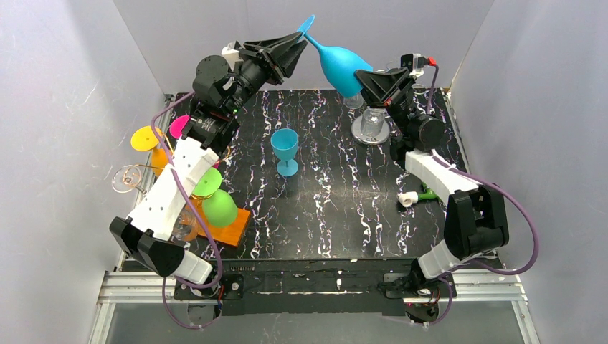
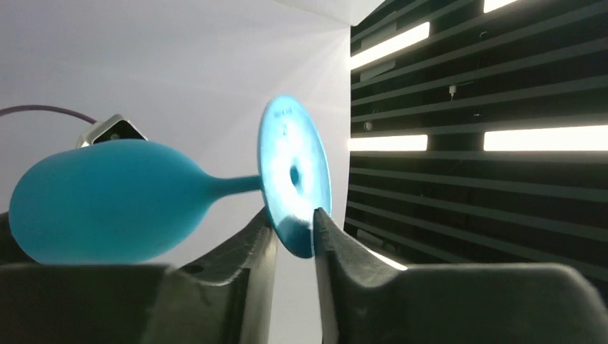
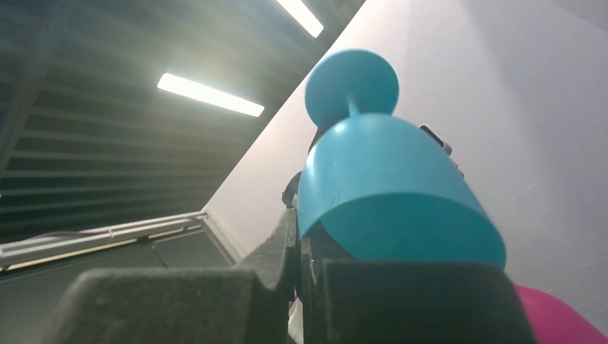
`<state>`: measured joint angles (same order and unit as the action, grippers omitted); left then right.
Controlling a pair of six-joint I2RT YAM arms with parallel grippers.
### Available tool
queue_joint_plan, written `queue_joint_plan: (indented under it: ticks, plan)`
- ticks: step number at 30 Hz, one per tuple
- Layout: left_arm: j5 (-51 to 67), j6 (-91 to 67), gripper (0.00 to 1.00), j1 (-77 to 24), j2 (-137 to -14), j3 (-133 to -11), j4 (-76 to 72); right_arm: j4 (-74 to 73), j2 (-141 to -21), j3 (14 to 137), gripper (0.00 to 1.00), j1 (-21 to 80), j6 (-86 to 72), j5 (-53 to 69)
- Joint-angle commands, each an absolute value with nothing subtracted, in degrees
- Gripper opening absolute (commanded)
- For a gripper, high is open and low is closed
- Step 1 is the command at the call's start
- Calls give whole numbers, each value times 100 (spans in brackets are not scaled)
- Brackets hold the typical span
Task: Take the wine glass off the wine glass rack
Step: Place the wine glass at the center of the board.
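Blue wine glass (image 1: 343, 64) hangs clear above the table (image 1: 330, 215), left claw (image 1: 301, 33) pinching its foot's edge. And the right claw (image 1: 367, 76) clamps the bowl's rim.

You will find no words, numbers or brand names that you can read in any of the three views. The only thing close to writing is a tiny, faint mark near the top edge of the round foot (image 2: 292, 154) of the blue wine glass (image 2: 107, 201), seen from the left wrist. It is too small and blurry for you to read.
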<state>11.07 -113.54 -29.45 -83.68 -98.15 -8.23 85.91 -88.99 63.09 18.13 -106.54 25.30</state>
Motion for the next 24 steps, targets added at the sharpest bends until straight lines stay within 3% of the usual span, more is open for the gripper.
queue_joint_plan:
  ticks: [1,6,7,10,16,19,24]
  plan:
    - [1496,-11096,36,-3071,-8157,-9670,-1159,9005,-8795,6425,1,1815,-10616,2294]
    - [2012,-10141,80,-3089,-8084,-9675,-1138,7987,-8438,6467,1,1749,-10020,2569]
    - [2230,-9892,95,-3100,-8092,-9739,-1096,7547,-8305,6483,1,1724,-9776,2635]
    - [2658,-8946,98,-3193,-7956,-9767,-468,5485,-7834,6804,1,1684,-8382,2827]
    - [2121,-6085,98,-3537,-7457,-10205,2437,-332,-7526,8713,1,1703,-5400,2155]
    - [1414,-4777,98,-3962,-7345,-10468,3717,-2035,-7836,9830,1,1882,-4429,1757]
    - [188,-3505,98,-4566,-7232,-10723,5081,-3677,-8449,10808,1,2678,-3489,877]
